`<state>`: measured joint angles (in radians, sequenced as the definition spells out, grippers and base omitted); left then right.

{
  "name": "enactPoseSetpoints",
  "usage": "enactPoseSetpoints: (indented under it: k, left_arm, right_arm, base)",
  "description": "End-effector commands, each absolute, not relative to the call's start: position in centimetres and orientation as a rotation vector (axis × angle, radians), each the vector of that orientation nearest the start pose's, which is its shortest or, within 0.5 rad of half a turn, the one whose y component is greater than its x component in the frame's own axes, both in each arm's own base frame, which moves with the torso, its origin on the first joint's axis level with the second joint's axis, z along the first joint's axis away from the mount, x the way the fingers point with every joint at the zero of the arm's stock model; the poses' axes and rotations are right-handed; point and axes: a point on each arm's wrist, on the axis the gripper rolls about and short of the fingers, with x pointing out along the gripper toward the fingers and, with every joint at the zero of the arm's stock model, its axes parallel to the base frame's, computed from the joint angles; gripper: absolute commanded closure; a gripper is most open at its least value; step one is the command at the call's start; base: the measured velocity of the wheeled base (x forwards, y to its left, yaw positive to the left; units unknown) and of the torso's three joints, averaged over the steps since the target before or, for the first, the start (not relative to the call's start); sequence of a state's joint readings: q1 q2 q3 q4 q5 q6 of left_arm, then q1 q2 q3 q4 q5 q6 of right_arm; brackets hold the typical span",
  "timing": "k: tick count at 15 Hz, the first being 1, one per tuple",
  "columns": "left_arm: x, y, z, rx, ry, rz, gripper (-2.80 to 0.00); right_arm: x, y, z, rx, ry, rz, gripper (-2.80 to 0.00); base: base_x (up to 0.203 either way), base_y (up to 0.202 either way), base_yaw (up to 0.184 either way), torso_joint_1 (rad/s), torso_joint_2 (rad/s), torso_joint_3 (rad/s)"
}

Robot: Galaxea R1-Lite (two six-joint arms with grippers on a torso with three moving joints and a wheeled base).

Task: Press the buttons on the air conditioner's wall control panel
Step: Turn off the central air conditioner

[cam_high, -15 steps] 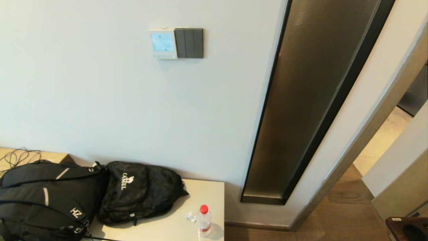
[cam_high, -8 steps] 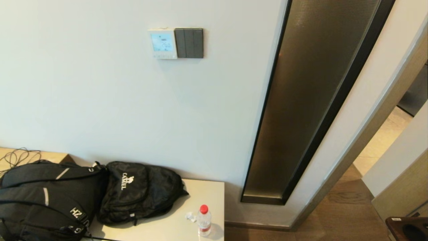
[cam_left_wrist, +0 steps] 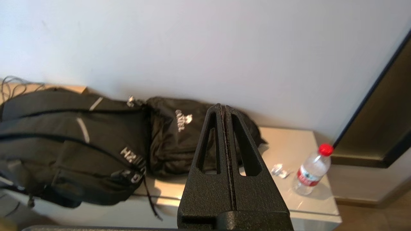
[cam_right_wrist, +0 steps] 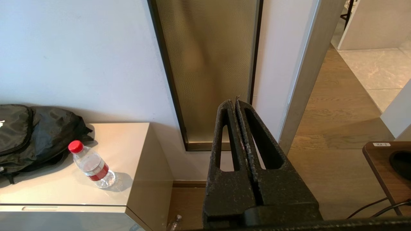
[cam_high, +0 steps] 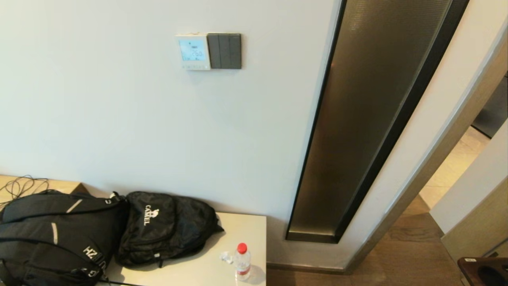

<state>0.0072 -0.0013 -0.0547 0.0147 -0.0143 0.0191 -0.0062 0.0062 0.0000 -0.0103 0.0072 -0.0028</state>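
Head view showing wall control panel (cam_high: 193, 51) high on wall, screen lit, buttons (cam_high: 193, 66) along its lower edge; neither arm reaching yet. My left gripper (cam_left_wrist: 224, 110) and right gripper (cam_right_wrist: 236, 104) hanging low, fingers pressed together. Judging approach step: next raising one closed tip up to button row.

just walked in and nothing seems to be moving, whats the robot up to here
Nothing is being handled right now. The small square white thermostat, screen lit light blue, sits on the wall beside a dark grey switch plate, its row of tiny pale buttons untouched. The left gripper is shut, low over the black backpacks; the right gripper is shut, facing the tall bronze glass panel. Neither shows in the head view.
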Motion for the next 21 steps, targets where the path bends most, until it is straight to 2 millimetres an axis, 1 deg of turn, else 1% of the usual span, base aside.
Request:
enactPoseSetpoints:
  k: [1,3,5,7,9,11,13,16,19,21]
  left_arm:
    - [-3.4,-0.1,10.6,0.018,-0.070,-0.026,0.00]
    - [-3.7,-0.2,12.6,0.017,-0.062,-0.047,0.00]
    - [-3.2,-0.2,15.1,0.016,-0.046,-0.060,0.00]
    - [-2.0,-0.2,18.2,0.016,-0.053,-0.072,0.00]
    - [0.0,-0.2,21.3,0.014,-0.050,-0.091,0.00]
    - [2.7,-0.3,24.1,0.009,-0.046,-0.125,0.00]
    - [5.8,-0.5,26.9,0.004,-0.060,-0.164,0.00]
    - [10.6,-0.8,30.2,0.004,-0.084,-0.213,0.00]
    - [15.9,-1.4,31.9,-0.004,-0.085,-0.259,0.00]
    - [20.0,-2.3,32.2,-0.015,-0.081,-0.288,0.00]
  right_arm:
    - [-2.2,0.0,7.6,-0.003,-0.002,0.002,0.00]
    - [-2.2,0.0,7.6,-0.003,-0.002,0.002,0.00]
    - [-2.2,0.0,7.6,-0.003,-0.002,0.002,0.00]
    - [-2.2,0.0,7.6,-0.003,-0.002,0.002,0.00]
    - [-2.2,0.0,7.6,-0.003,-0.002,0.002,0.00]
    - [-2.2,0.0,7.6,-0.003,-0.002,0.002,0.00]
    - [-2.2,0.0,7.6,-0.003,-0.002,0.002,0.00]
    - [-2.2,0.0,7.6,-0.003,-0.002,0.002,0.00]
    - [-2.2,0.0,7.6,-0.003,-0.002,0.002,0.00]
    - [-2.2,0.0,7.6,-0.004,-0.002,0.002,0.00]
  base:
    - [0.000,0.000,0.000,0.000,0.00,0.000]
    - [0.000,0.000,0.000,0.000,0.00,0.000]
    - [0.000,0.000,0.000,0.000,0.00,0.000]
    - [0.000,0.000,0.000,0.000,0.00,0.000]
    - [0.000,0.000,0.000,0.000,0.00,0.000]
    - [0.000,0.000,0.000,0.000,0.00,0.000]
    - [0.000,0.000,0.000,0.000,0.00,0.000]
    - [0.000,0.000,0.000,0.000,0.00,0.000]
    - [0.000,0.000,0.000,0.000,0.00,0.000]
    - [0.000,0.000,0.000,0.000,0.00,0.000]
